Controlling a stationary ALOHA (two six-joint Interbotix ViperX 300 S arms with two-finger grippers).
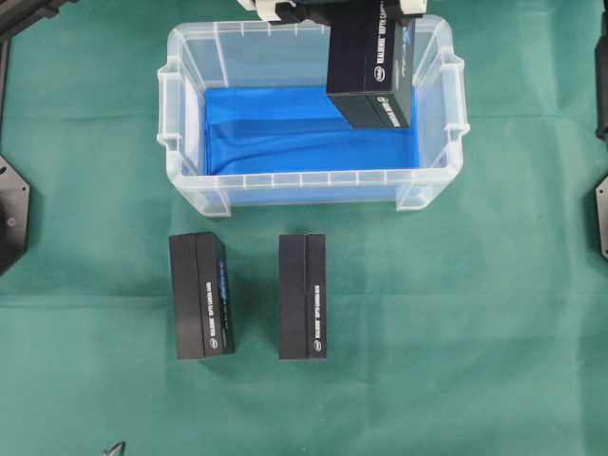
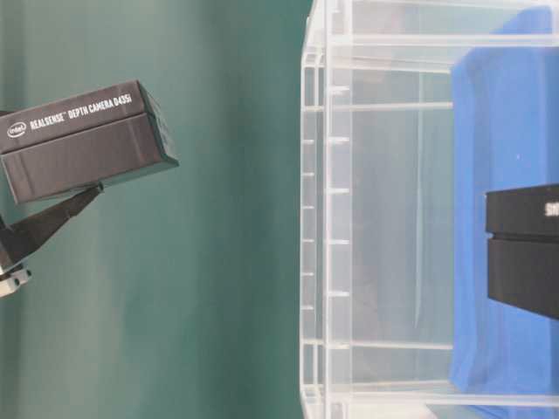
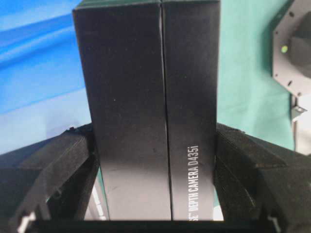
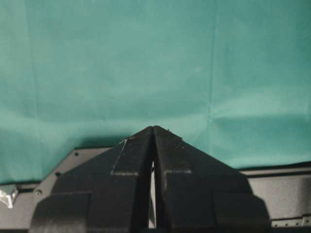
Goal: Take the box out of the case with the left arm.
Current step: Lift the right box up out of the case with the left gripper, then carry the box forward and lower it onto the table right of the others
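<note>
Left tool (image 3: 155,160) was clamped on the black RealSense box (image 1: 370,62), which hung tilted above the clear case (image 1: 190,180). I'd say carry it well past the rim before lowering onto the counter (image 1: 475,332). Right tool (image 4: 153,132) sat closed, empty.

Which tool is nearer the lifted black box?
Left. The left tool is clamped on the box above the case; the right tool sits shut over bare green cloth, away from it.

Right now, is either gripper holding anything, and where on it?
The left gripper clamps the long black cardboard box across its two long sides, near one end. The right gripper is shut and empty.
</note>
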